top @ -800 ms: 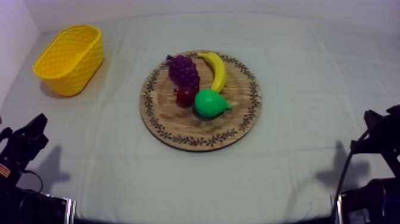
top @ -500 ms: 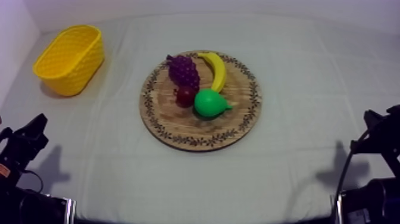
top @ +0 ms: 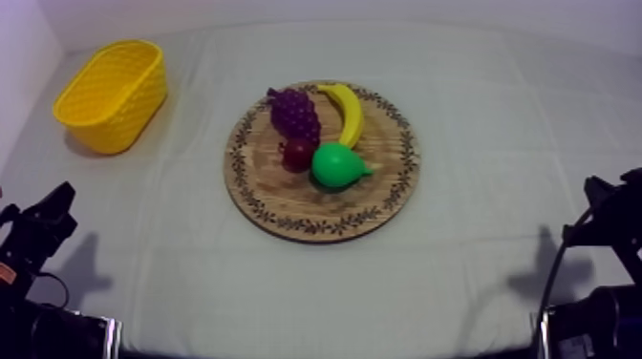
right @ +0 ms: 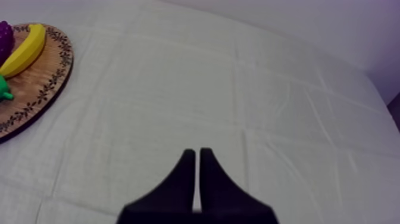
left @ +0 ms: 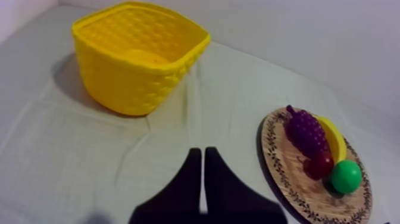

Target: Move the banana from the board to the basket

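Note:
The yellow banana [top: 347, 112] lies at the back of the round wooden board [top: 382, 196], between the purple grapes [top: 293, 114] and the green pear [top: 338, 165]. The yellow basket [top: 111, 94] stands at the far left with nothing in it. My left gripper [top: 59, 202] hangs well above the table at the left, and my left gripper [left: 202, 152] is shut, a narrow wedge over bare cloth with the basket [left: 137, 56] and the banana [left: 331, 139] ahead of it. My right gripper [top: 600, 187] hangs well above the table at the right; my right gripper [right: 197, 152] is shut on nothing, with the banana [right: 25, 50] far off.
A small red fruit [top: 297, 155] sits on the board against the grapes and the pear. A white wall runs along the far edge of the table. Open cloth lies between the board and the basket and all round the board.

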### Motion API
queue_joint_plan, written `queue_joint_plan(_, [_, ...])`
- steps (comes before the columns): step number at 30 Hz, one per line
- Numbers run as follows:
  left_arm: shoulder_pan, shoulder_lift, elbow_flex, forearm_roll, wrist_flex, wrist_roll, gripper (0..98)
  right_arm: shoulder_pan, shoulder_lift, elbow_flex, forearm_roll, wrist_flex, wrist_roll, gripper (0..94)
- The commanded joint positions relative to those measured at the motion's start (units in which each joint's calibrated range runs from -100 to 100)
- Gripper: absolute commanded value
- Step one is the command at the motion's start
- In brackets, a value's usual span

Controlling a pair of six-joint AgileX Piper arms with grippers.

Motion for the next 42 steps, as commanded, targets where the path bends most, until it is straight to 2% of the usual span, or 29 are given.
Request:
queue_joint_plan(1, [-0.18, 0.00, 0.03, 0.01, -0.05, -0.09, 0.0, -0.01, -0.04, -0.03, -0.03, -0.01, 0.01, 0.6])
queue_joint_plan(17, [-0.67, 1.37, 0.03, -0.08, -0.28, 0.58, 0.1, -0.01, -0.04, -0.03, -0.03, -0.01, 0.01, 0.6])
queue_joint_plan(23, [-0.49, 5.95, -2.55, 0.74, -0.01, 0.00, 0.0, -0.01, -0.04, -0.03, -0.03, -0.01, 0.01, 0.6])
queue_joint_plan(35, [2.82, 27.19, -30.62, 0.95, 6.69, -4.00, 0.1, -0.01, -0.04, -0.03, -0.03, -0.01, 0.01, 0.6])
queue_joint_plan(42, [5.43, 43.41, -52.19, 0.82, 16.00, -6.09, 0.1, -0.01, -0.04, -0.03, -0.03, -0.01, 0.01, 0.6])
